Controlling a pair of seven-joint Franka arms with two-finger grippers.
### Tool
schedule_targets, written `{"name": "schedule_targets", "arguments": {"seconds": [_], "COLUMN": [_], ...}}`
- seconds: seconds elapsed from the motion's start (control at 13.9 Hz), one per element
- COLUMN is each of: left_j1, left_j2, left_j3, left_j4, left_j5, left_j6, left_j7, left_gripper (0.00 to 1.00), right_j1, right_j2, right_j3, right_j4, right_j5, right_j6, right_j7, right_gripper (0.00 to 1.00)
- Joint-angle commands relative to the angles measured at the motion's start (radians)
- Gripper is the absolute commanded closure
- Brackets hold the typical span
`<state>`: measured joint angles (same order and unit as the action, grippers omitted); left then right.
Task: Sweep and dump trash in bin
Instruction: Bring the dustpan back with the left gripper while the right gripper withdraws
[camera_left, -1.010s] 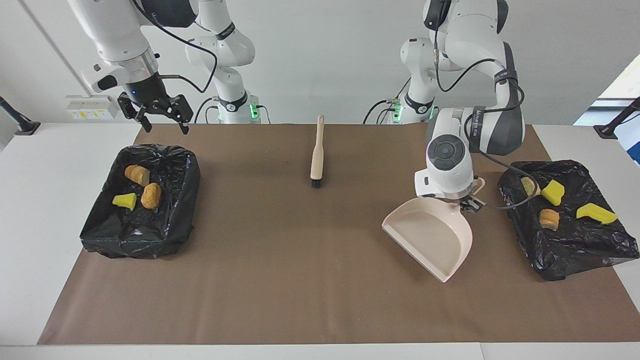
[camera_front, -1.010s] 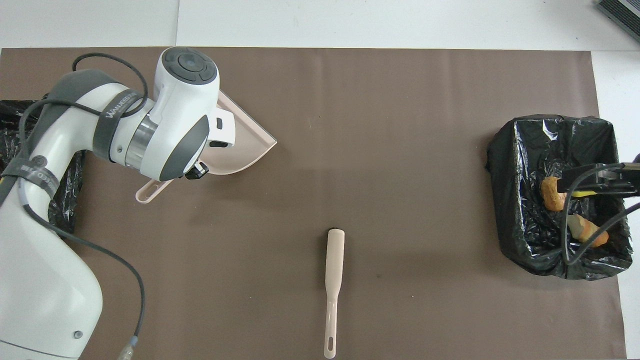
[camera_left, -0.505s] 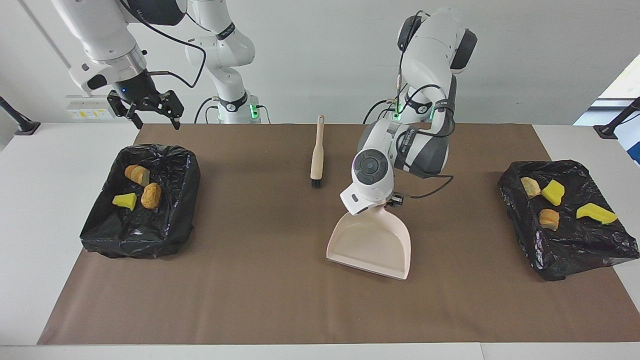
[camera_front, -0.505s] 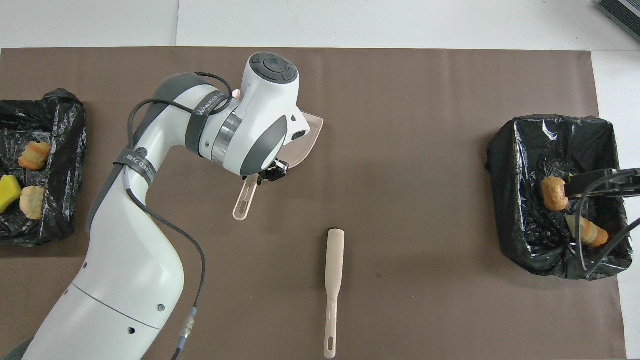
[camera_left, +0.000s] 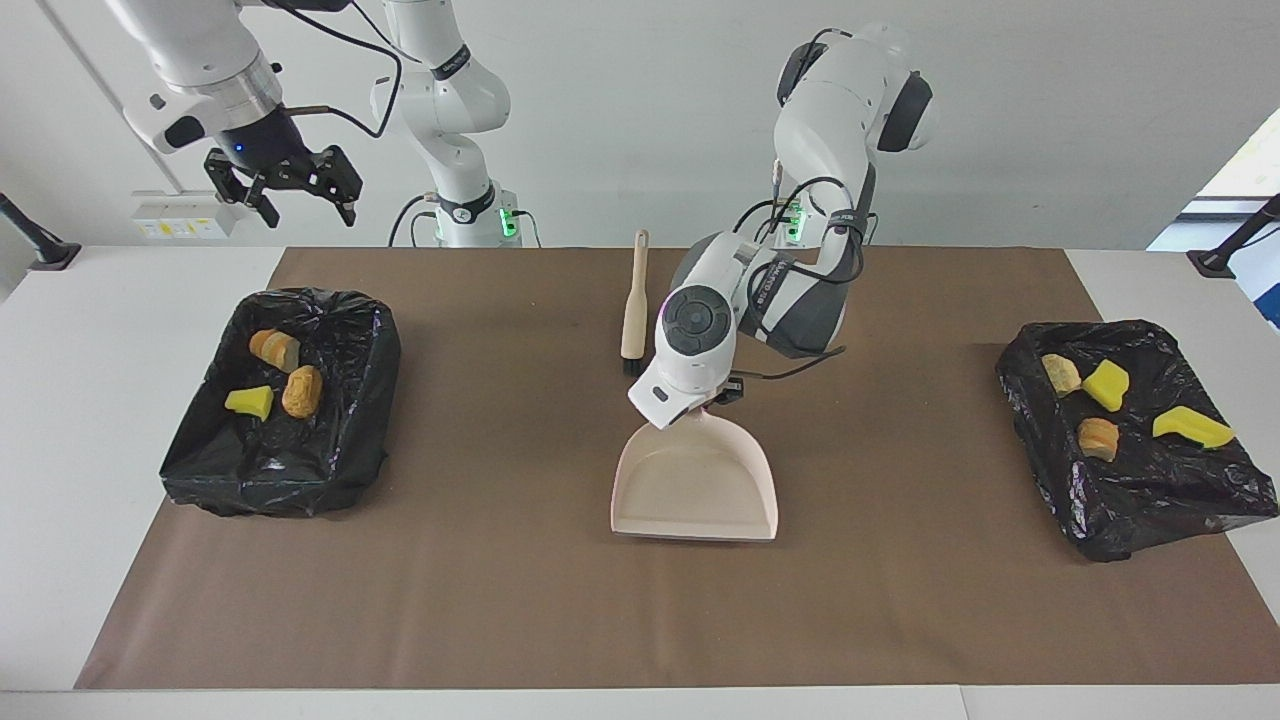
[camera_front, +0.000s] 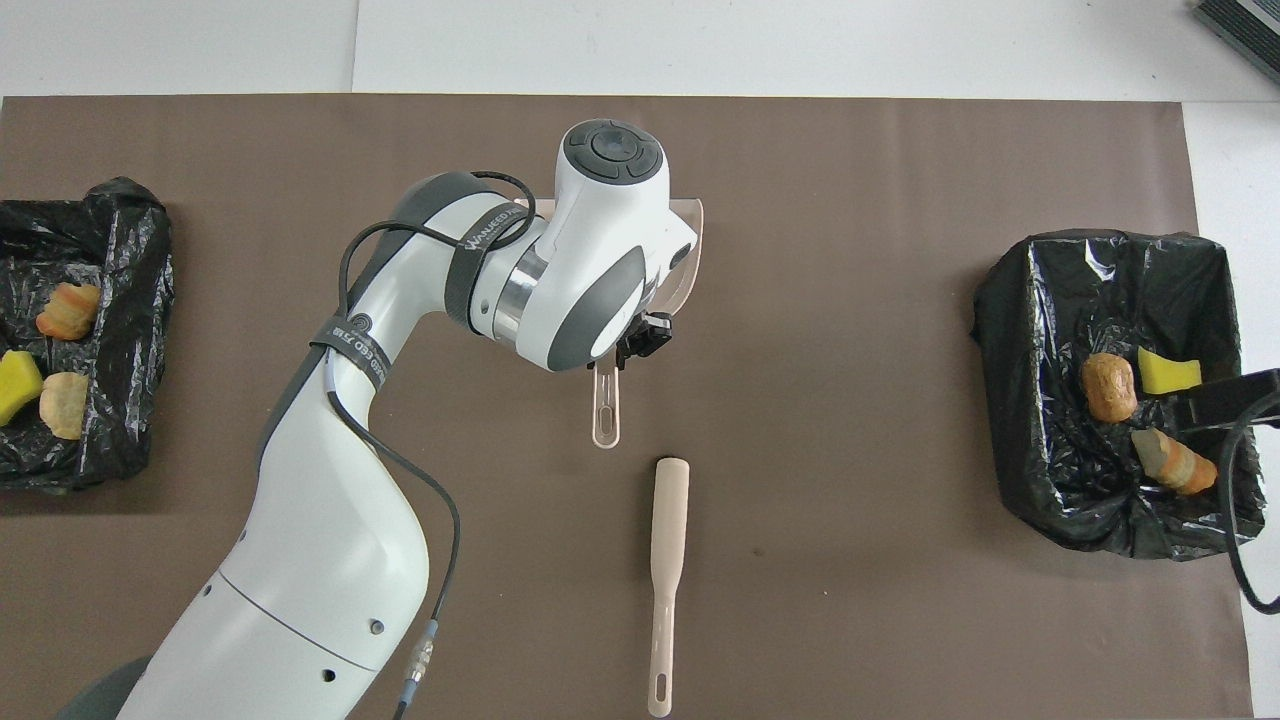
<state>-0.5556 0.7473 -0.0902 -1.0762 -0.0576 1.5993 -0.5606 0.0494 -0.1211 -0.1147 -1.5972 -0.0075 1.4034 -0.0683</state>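
My left gripper is shut on the handle of a pale pink dustpan. The pan is empty and is held a little above the middle of the brown mat, mouth pointing away from the robots. All the trash I see lies in two black-lined bins. The bin at the right arm's end holds two rolls and a yellow sponge bit. The bin at the left arm's end holds several pieces. My right gripper hangs open and empty, high over the table edge by its bin.
A beige hand brush lies on the mat just nearer to the robots than the dustpan, bristles toward the pan's handle. White tabletop borders the mat at both ends.
The left arm has carried the dustpan from beside the bin at its own end to the mat's middle, turning the pan's mouth away from the robots. The right gripper has risen.
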Motion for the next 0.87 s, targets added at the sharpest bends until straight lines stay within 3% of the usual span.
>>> {"name": "schedule_targets", "arguments": {"seconds": [0.0, 0.36, 0.43, 0.51, 0.79], "left_j1": [-0.003, -0.006, -0.004, -0.003, 0.002], "left_j2": [0.018, -0.006, -0.008, -0.013, -0.017], "left_j3": [0.015, 0.015, 0.015, 0.015, 0.015], "left_j4": [0.032, -0.039, -0.045, -0.047, -0.047], "left_j5": [-0.027, -0.025, -0.024, -0.018, -0.013], "left_j6": [0.042, 0.088, 0.084, 0.074, 0.062], "left_j7": [-0.022, -0.018, -0.018, -0.018, -0.016], "left_gripper": [1.00, 1.00, 0.73, 0.64, 0.62], "right_j1": [0.001, 0.001, 0.001, 0.001, 0.000], "right_j2": [-0.002, -0.012, -0.012, -0.017, -0.011], "right_j3": [0.000, 0.003, 0.003, 0.003, 0.003], "right_j4": [0.000, -0.015, -0.017, -0.018, -0.009], "right_j5": [-0.002, -0.002, -0.002, 0.000, -0.002], "right_j6": [-0.003, -0.003, -0.003, -0.004, -0.004], "right_j7": [-0.021, -0.016, -0.015, -0.015, -0.019], "right_gripper": [0.00, 0.00, 0.00, 0.00, 0.00]}}
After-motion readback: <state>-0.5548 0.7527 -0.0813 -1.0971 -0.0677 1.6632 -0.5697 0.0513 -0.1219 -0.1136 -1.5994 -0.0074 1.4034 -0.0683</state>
